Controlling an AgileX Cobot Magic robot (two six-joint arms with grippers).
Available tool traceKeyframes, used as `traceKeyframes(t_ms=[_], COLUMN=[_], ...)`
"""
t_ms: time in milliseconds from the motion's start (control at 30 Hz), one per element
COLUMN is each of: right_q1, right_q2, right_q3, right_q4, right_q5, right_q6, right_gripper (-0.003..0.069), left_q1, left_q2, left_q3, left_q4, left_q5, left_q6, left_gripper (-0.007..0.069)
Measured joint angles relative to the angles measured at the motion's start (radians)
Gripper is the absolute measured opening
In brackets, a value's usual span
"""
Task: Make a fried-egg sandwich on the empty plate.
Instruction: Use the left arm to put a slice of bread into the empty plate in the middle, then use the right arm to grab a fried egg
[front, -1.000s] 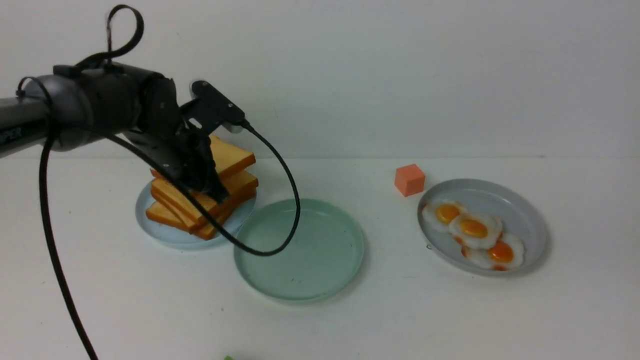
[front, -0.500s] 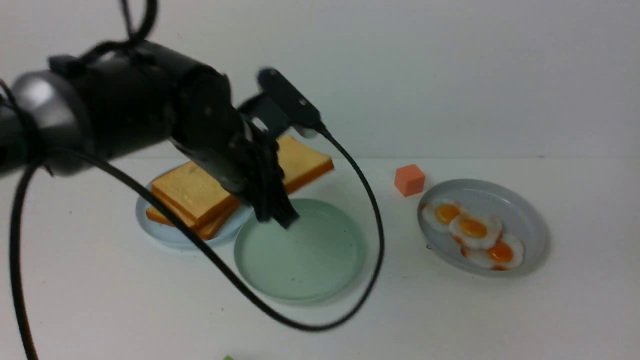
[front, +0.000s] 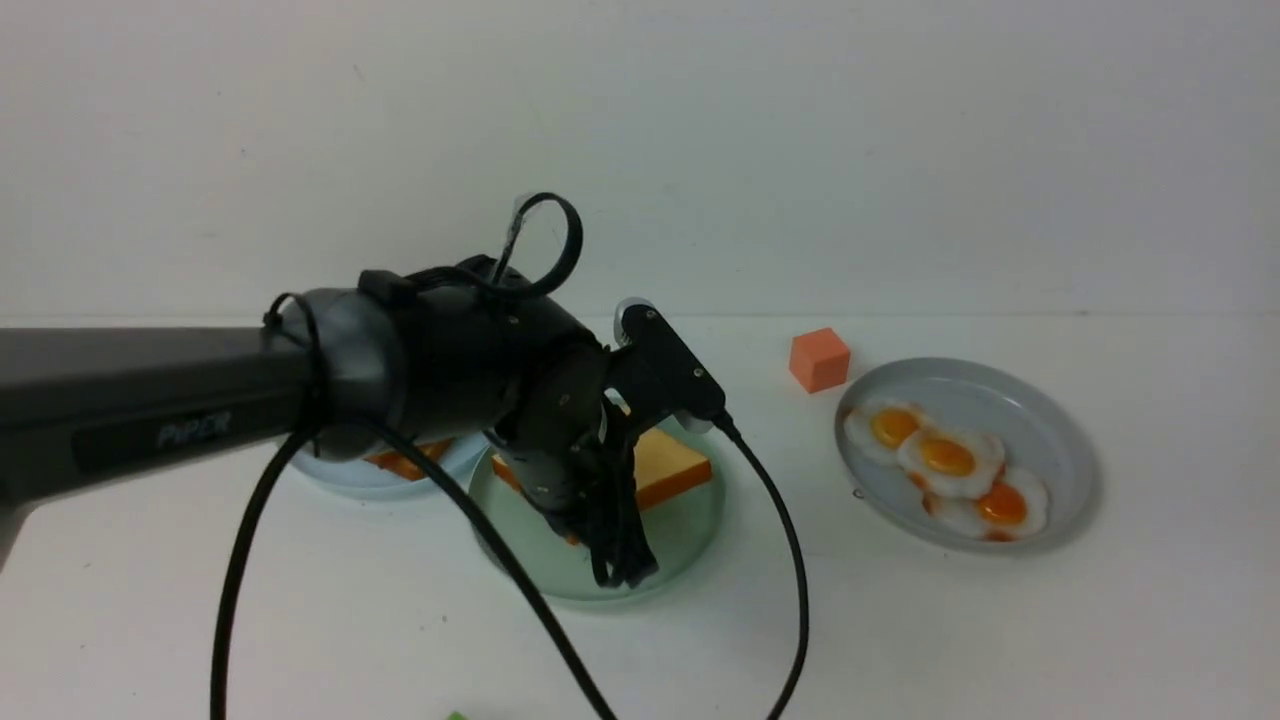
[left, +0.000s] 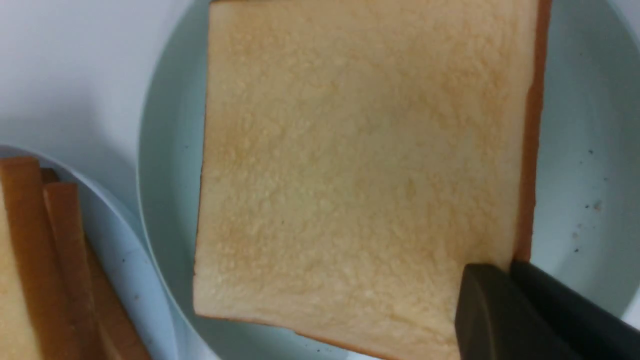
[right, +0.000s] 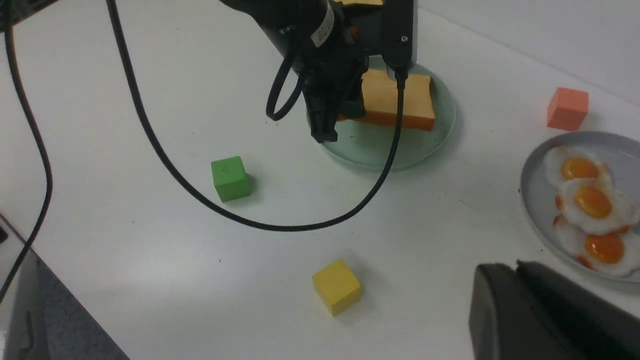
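White table (front: 1000, 640) fills the lower half of the front view, with a plain pale wall behind it.

Left arm (front: 150, 420): a long black tube entering from the left edge at mid-height, its wrist over the centre of the frame. A black cable (front: 790, 560) loops down from the wrist.

Grey plate (front: 1000, 400), right of centre, is the largest dish. Three fried eggs (front: 945, 455) lie on it in an overlapping diagonal row, white with orange yolks.

Mint-green plate (front: 690, 520) sits at lower centre, partly hidden by the wrist.

Pale blue plate (front: 350, 478) is just left of the mint one, mostly behind the arm. In the left wrist view their rims lie close together, but I cannot tell if they touch. The stack of toast slices (left: 30, 260) rests on the blue plate.

One toast slice (front: 675, 462) is over the mint-green plate, golden face up with an orange-brown crust. It looks slightly tilted, and contact with the plate is not clear.

Left gripper (front: 622, 565) points down toward the near rim of the mint plate, its jaws pinching one corner of the toast slice.

Right gripper (right: 505, 290): only a dark edge shows at the lower right of its own wrist view. It is high above the table, and its jaws are nearly shut.

Small blocks:
- orange cube (front: 819, 359), just upper left of the grey plate
- green cube (right: 229, 178), left of centre in the right wrist view
- yellow cube (right: 336, 286), lower centre in that view, well apart from the green one
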Motion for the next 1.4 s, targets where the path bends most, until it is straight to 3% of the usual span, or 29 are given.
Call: traceKeyframes(t_ms=[133,267,300,333,433,533,600,667,767,800,833,867,1133,1267,1400], right_q1=[0.000,0.000,0.000,0.000,0.000,0.000,0.000,0.000,-0.022,-0.025,-0.055,-0.078,-0.227,-0.236,-0.237], right_q2=[0.000,0.003,0.004,0.012,0.058,0.126,0.192,0.260,0.400,0.400,0.476,0.526,0.885,1.026,1.140], right_q3=[0.000,0.000,0.000,0.000,0.000,0.000,0.000,0.000,-0.007,-0.007,-0.015,-0.023,-0.132,-0.214,-0.297], right_q4=[0.000,0.001,0.001,-0.003,-0.039,-0.101,-0.156,-0.212,-0.288,-0.291,-0.302,-0.303,-0.264,-0.253,-0.264], right_q5=[0.000,0.005,0.005,0.005,0.005,0.002,-0.009,-0.022,-0.057,-0.060,-0.080,-0.092,-0.191,-0.209,-0.224], right_q6=[0.000,0.006,0.006,0.026,0.080,0.113,0.137,0.161,0.181,0.182,0.180,0.170,0.018,0.000,-0.034], right_gripper=[0.0073,0.0075,0.0075,0.0078,0.0081,0.0082,0.0083,0.0083,0.0085,0.0085,0.0085,0.0085,0.0115,0.0199,0.0358], left_q1=[0.000,0.000,0.000,0.000,0.000,0.000,0.000,0.000,0.000,0.000,0.000,0.000,0.000,0.000,0.000], left_q2=[0.007,0.014,0.014,0.006,-0.028,-0.101,-0.195,-0.321,-0.536,-0.550,-0.664,-0.718,-1.190,-1.336,-1.420], left_q3=[0.000,0.000,0.000,0.000,0.000,-0.017,-0.040,-0.051,-0.032,-0.028,0.005,0.037,0.428,0.555,0.608], left_q4=[-0.001,-0.020,-0.021,-0.030,-0.049,-0.087,-0.128,-0.154,-0.169,-0.169,-0.173,-0.176,-0.250,-0.257,-0.258], left_q5=[-0.013,-0.006,-0.006,0.002,0.029,0.058,0.086,0.099,0.113,0.113,0.113,0.114,0.079,0.009,-0.025], left_q6=[-0.001,-0.005,-0.005,-0.018,-0.046,-0.084,-0.126,-0.167,-0.215,-0.219,-0.229,-0.231,-0.237,-0.237,-0.237], left_gripper=[0.0044,0.0209,0.0209,0.0279,0.0391,0.0429,0.0405,0.0320,0.0120,0.0105,0.0013,-0.0012,-0.0013,-0.0013,-0.0013])
